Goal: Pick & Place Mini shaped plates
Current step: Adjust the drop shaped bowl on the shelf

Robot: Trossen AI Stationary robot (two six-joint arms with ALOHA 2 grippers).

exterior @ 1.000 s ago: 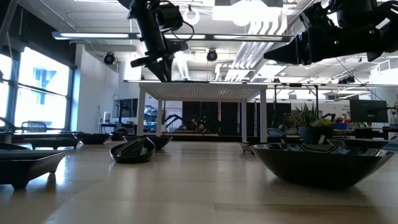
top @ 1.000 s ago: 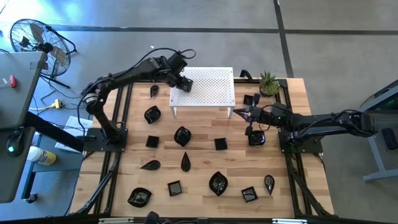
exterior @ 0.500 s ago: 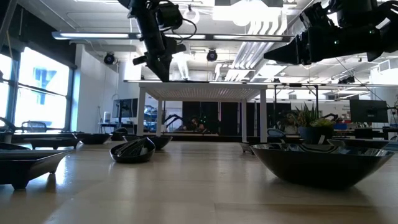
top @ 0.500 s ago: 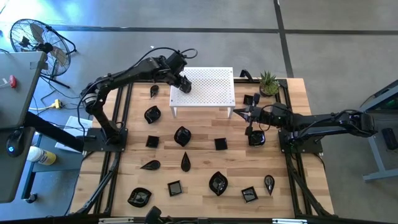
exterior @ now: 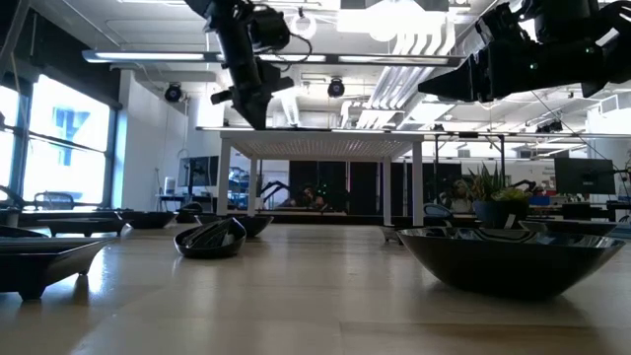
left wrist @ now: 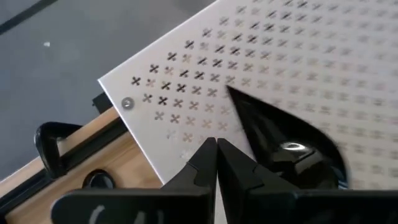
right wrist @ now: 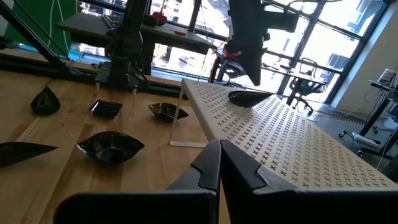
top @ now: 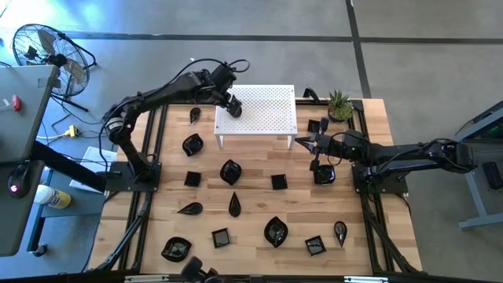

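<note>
Left tool (left wrist: 216, 144) shut and empty above the white stand's (top: 267, 106) far-left corner, beside a teardrop plate (left wrist: 283, 146) lying there. Right tool (top: 302, 142) shut, empty, right of the stand.

Open-plan lab: desks (right wrist: 155, 34), office chairs (right wrist: 303, 84)

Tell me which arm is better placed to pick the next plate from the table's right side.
Right. The right gripper hovers beside the stand, next to a small plate. The left gripper is over the stand's far-left corner.
</note>
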